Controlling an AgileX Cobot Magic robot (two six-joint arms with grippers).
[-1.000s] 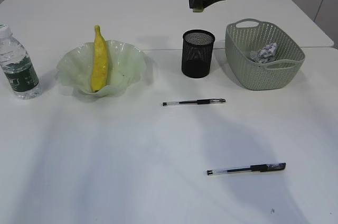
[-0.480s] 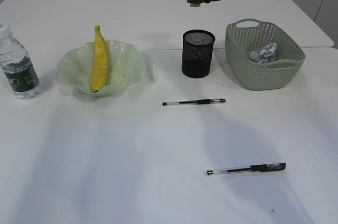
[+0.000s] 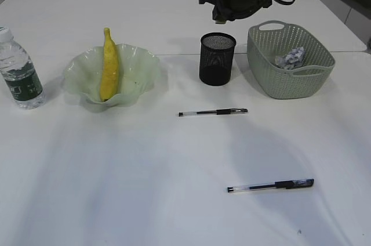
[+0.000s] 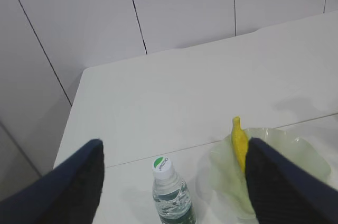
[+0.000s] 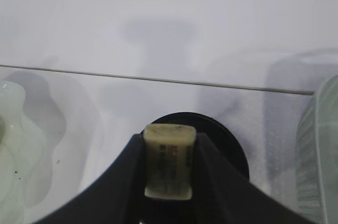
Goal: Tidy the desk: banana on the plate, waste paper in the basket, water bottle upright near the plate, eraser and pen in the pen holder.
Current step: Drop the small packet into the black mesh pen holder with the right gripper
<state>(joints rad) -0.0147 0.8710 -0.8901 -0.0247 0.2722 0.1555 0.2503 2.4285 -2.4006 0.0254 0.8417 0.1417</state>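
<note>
Holding the eraser [image 5: 169, 160] between its jaws above the pen holder [image 3: 217, 58], the right gripper [image 3: 221, 14] nears release. Banana [image 3: 109, 66] lies on the plate [image 3: 145, 63], waste paper [image 3: 290, 57] in the basket [image 3: 272, 86], water bottle [image 3: 19, 72] upright; two pens [image 3: 213, 112] remain on the worktop [image 3: 116, 170]. Left jaws stand wide, empty.

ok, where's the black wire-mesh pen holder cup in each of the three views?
Exterior view: black wire-mesh pen holder cup stands upper centre, between the pale green ruffled plate and the sage green woven basket.
Left wrist view: not in it.
Right wrist view: its dark round mouth shows bottom centre, directly behind the pale yellow eraser block clamped in the right end effector.
Shared landmark: the plate, also at the left edge of the right wrist view.
</note>
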